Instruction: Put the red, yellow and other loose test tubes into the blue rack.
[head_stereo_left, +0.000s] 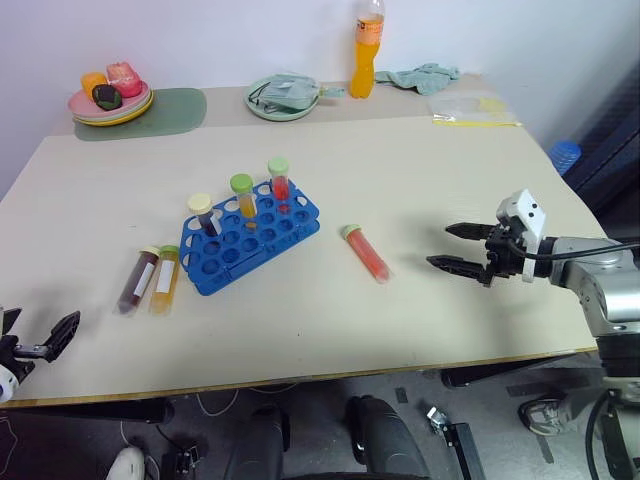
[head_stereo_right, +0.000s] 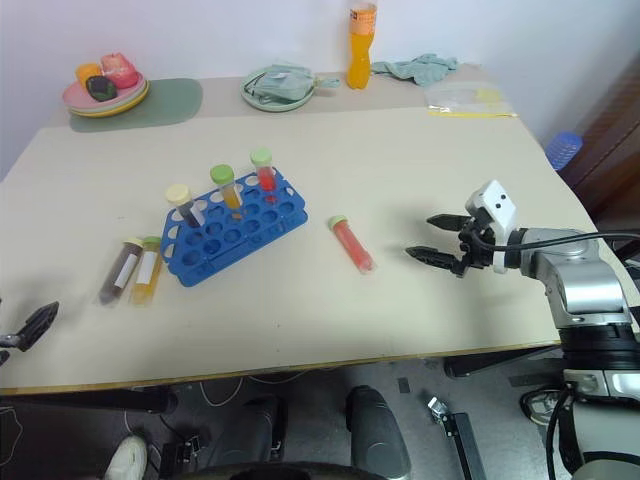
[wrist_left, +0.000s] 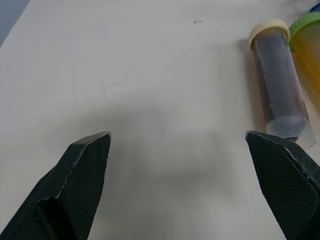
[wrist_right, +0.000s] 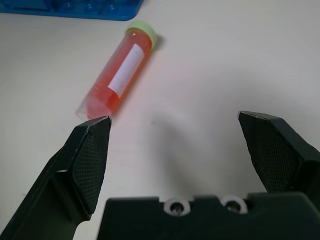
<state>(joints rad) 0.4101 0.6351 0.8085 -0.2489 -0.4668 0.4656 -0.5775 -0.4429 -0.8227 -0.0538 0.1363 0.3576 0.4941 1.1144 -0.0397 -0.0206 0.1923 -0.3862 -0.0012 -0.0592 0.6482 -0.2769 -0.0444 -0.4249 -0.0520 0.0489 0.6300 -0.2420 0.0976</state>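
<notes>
The blue rack (head_stereo_left: 250, 237) stands left of the table's middle, and three capped test tubes stand upright in its far row. A loose red tube with a green cap (head_stereo_left: 365, 252) lies to its right. My right gripper (head_stereo_left: 452, 247) hovers open just right of that red tube (wrist_right: 120, 75), pointing at it. Left of the rack, a maroon tube with a cream cap (head_stereo_left: 137, 279) and a yellow tube with a green cap (head_stereo_left: 166, 279) lie side by side. My left gripper (head_stereo_left: 35, 330) is open over the front left edge, short of the maroon tube (wrist_left: 280, 85).
Along the back of the table (head_stereo_left: 420, 170) are a plate of food (head_stereo_left: 110, 100) on a green mat (head_stereo_left: 175, 110), a green plate with a cloth (head_stereo_left: 283, 97), a tall orange bottle (head_stereo_left: 367, 45), a rag (head_stereo_left: 420, 75) and a plastic bag (head_stereo_left: 470, 108).
</notes>
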